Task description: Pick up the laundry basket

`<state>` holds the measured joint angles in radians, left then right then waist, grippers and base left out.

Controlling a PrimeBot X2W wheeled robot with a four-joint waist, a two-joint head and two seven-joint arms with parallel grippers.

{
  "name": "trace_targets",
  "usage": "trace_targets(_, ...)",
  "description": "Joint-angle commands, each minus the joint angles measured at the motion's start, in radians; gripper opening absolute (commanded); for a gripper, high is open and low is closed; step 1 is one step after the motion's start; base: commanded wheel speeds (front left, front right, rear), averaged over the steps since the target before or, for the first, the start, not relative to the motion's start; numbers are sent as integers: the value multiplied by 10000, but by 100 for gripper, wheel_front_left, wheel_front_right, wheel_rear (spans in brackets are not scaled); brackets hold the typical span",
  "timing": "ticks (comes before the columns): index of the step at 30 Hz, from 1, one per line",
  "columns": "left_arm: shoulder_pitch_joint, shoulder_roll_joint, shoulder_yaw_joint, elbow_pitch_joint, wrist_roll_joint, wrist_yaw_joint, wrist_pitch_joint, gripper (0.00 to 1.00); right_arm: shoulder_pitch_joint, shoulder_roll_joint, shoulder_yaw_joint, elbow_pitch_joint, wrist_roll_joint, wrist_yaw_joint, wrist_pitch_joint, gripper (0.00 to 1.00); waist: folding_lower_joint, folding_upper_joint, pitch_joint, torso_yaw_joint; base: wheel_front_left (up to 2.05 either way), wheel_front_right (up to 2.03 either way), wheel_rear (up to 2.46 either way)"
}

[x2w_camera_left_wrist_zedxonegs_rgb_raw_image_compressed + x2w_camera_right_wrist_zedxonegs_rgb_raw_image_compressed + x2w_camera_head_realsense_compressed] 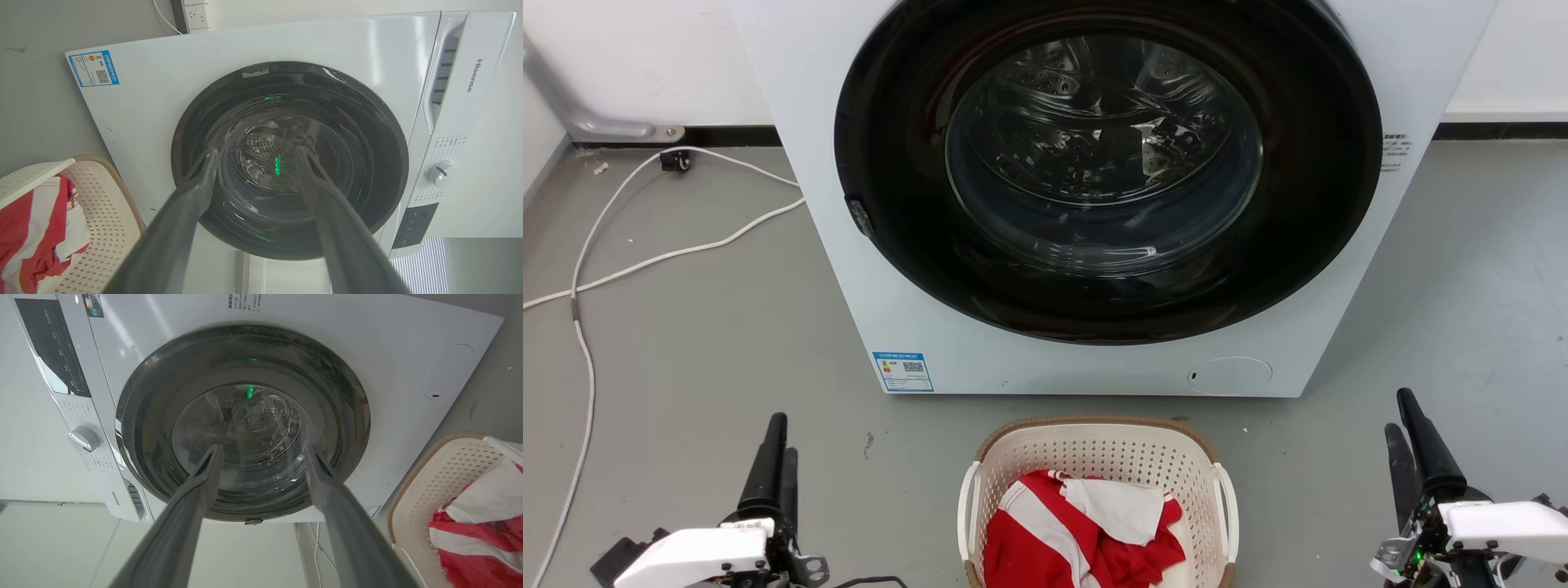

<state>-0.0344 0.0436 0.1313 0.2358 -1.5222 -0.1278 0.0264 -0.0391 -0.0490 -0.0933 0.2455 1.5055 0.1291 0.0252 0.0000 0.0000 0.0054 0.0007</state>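
**Basket not yet in hand: both arms waiting wide**

I have the laundry basket (1094, 457) on the floor (686, 367), dead centre at the bottom of my head view, just in front of the washing machine (1013, 359) and narrower than it. It is upright, with a heap of red and white clothes (1078, 531) inside.

My left gripper (783, 437) sits low on the left and my right gripper (1398, 412) low on the right. Each is well apart from the basket, with bare floor between. Both wrist views show the fingers spread with nothing between them, so both grippers are open and empty, and they point at the machine's round door rather than at the basket.

I judge this to be the very start, since the reach has not begun. Next I would swing both arms inward and down to the white side handles, the left handle (969, 510) and the right handle (1230, 510). I would slip a finger under each loop, close on both together, and lift evenly so the load does not tip. The handles look thin, so the alignment must be careful.
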Motion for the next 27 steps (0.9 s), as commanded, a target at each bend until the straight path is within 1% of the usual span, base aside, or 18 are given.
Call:
trace_targets(1,-67,38,123,-216,182,-8,-90,100,-152,-28,-32,-252,-303,16,-90,100,0,0,1,1,0,0,0)
trace_targets(3,-77,40,287,-262,430,-9,-175,100,-137,-28,-32,-247,-544,16,-175,100,0,0,-1,1,0,0,0)
trace_targets(7,-93,42,503,-422,985,129,-340,100,-202,-28,-147,-363,-1105,16,-338,100,0,0,-2,-2,0,0,0)
trace_targets(11,-71,45,569,-819,1722,307,-500,100,-257,-28,-242,-729,-2617,17,-495,100,0,0,17,-5,0,0,0)
trace_targets(16,-4,49,438,-1457,2784,615,-686,100,-283,-28,-160,-1249,-4178,17,-682,100,0,0,48,-4,0,0,0)
trace_targets(22,134,52,-89,-2327,4391,1011,-899,100,-289,-27,69,-1946,-6105,18,-894,100,0,0,84,-1,0,0,0)
trace_targets(24,202,53,-388,-2530,4987,1066,-965,100,-280,-27,144,-2129,-6623,18,-966,100,0,0,96,1,0,0,0)
trace_targets(25,254,54,-713,-2677,5516,1075,-1040,100,-254,-27,209,-2283,-7107,19,-1029,100,0,0,105,5,0,0,0)
trace_targets(27,308,56,-977,-2774,6008,1048,-1103,100,-211,-27,310,-2408,-7629,19,-1096,100,0,0,115,6,0,0,0)
